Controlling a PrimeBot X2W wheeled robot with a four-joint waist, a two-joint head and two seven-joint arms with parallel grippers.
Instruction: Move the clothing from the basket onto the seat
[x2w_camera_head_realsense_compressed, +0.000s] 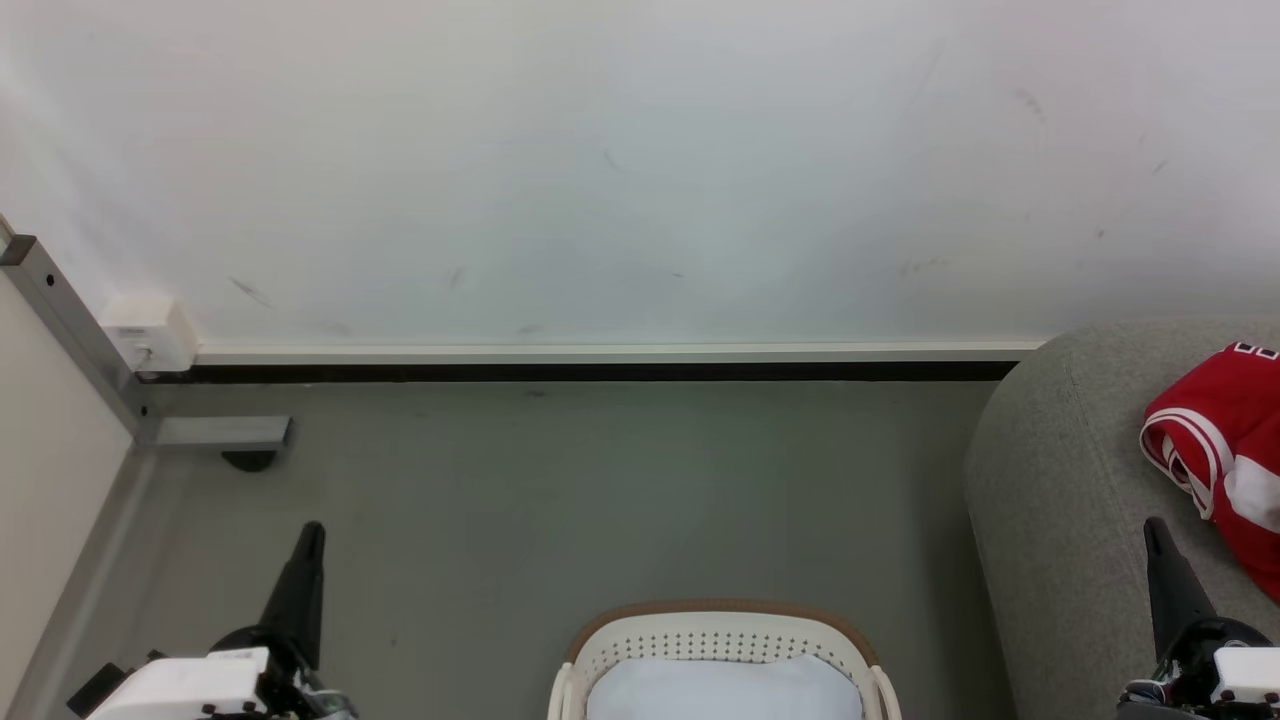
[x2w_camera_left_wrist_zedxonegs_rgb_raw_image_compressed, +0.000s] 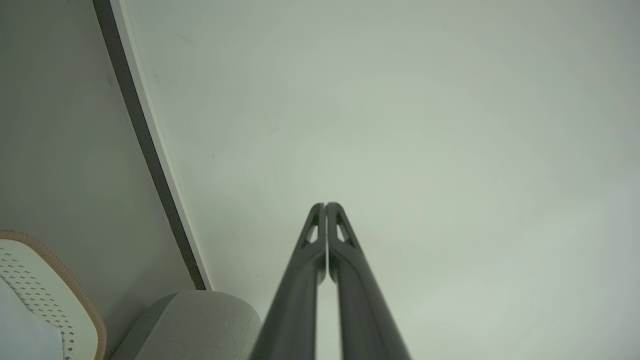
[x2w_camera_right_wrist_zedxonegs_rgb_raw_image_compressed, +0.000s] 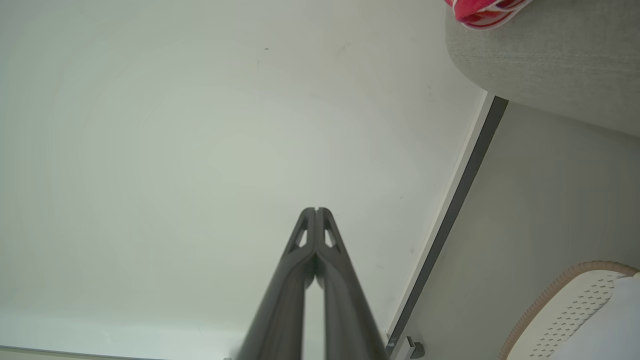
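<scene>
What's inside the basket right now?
A pale white cloth lies in the basket, covering what shows of its inside. Anything beneath it is hidden, and the basket's near part is out of frame. Red clothing lies on the seat.

The basket (x2w_camera_head_realsense_compressed: 720, 640) sits on the floor (x2w_camera_head_realsense_compressed: 560, 480). A cloth (x2w_camera_head_realsense_compressed: 720, 695) lies in it. The seat (x2w_camera_head_realsense_compressed: 1060, 500) is right of the basket, and the clothing (x2w_camera_head_realsense_compressed: 1225, 430) lies on the seat. The wall (x2w_camera_head_realsense_compressed: 640, 170) is behind the basket.

Open grey floor (x2w_camera_head_realsense_compressed: 600, 500) lay between the cream perforated plastic basket (x2w_camera_head_realsense_compressed: 720, 640) and white wall (x2w_camera_head_realsense_compressed: 600, 150); the rounded light-grey fabric sofa (x2w_camera_head_realsense_compressed: 1060, 520) closed off the right.
</scene>
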